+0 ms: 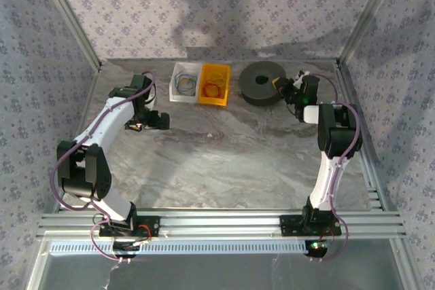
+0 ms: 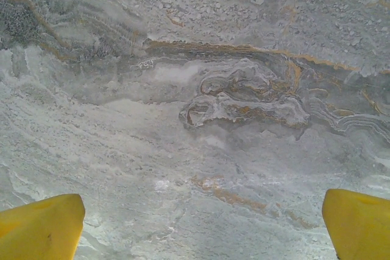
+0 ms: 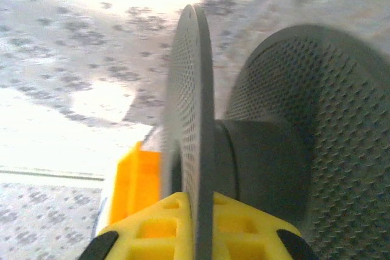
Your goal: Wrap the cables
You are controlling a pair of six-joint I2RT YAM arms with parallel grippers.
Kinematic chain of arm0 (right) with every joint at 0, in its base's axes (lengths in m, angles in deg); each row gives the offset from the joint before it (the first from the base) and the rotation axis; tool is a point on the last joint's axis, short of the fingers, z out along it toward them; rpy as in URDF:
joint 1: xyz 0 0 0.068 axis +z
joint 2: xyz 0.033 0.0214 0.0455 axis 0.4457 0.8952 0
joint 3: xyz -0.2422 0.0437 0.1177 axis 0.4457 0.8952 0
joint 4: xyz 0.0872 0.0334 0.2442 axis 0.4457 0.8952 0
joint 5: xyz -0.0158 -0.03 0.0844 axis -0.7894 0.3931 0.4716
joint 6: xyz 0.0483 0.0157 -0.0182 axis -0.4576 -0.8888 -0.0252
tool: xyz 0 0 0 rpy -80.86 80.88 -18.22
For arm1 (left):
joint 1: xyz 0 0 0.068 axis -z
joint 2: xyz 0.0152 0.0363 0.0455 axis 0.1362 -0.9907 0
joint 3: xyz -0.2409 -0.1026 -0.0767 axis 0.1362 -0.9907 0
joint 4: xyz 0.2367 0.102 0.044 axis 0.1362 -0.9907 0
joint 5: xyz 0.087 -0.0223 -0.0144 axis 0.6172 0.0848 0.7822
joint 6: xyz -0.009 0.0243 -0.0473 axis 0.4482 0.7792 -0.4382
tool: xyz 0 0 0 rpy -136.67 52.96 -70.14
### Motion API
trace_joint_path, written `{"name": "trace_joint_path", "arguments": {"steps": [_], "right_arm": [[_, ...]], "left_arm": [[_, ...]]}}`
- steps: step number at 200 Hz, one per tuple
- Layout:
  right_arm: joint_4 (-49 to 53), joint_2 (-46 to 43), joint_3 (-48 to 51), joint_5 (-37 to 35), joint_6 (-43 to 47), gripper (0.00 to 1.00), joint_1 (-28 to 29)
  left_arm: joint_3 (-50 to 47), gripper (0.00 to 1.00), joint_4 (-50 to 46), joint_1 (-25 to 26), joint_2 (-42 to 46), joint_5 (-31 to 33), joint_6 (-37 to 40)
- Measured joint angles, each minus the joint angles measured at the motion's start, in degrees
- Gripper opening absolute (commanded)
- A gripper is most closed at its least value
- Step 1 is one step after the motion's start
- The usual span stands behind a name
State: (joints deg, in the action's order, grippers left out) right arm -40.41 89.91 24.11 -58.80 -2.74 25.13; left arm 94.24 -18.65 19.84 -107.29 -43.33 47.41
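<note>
The red cable [image 1: 213,89] lies coiled in a yellow bin [image 1: 215,85] at the back of the table. To its right, the dark grey spool [image 1: 262,83] lies flat. My right gripper [image 1: 283,87] is at the spool's right rim. In the right wrist view, the gripper [image 3: 204,226] is shut on the thin perforated flange [image 3: 190,108], one yellow finger [image 3: 152,226] on each side. The spool's core [image 3: 262,162] and its other flange [image 3: 332,126] show behind. My left gripper [image 1: 153,121] hangs open over bare marble, its yellow fingertips [image 2: 39,226] wide apart with nothing between them.
A white bin [image 1: 183,82] holding a bluish cable coil stands left of the yellow bin [image 3: 135,187]. Patterned walls and metal posts enclose the table on three sides. An aluminium rail [image 1: 217,222] with both arm bases runs along the near edge.
</note>
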Motion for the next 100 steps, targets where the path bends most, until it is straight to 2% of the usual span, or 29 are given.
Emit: {"name": "trace_joint_path", "arguments": {"steps": [52, 100], "right_arm": [[11.8, -11.3, 3.9, -2.4, 8.2, 0.0, -1.1], [26.9, -28.4, 11.9, -0.2, 15.2, 0.0, -0.4]], "left_arm": [[0.0, 1.0, -0.5, 0.0, 0.2, 0.2, 0.0], [0.0, 1.0, -0.5, 0.0, 0.5, 0.4, 0.0]]}}
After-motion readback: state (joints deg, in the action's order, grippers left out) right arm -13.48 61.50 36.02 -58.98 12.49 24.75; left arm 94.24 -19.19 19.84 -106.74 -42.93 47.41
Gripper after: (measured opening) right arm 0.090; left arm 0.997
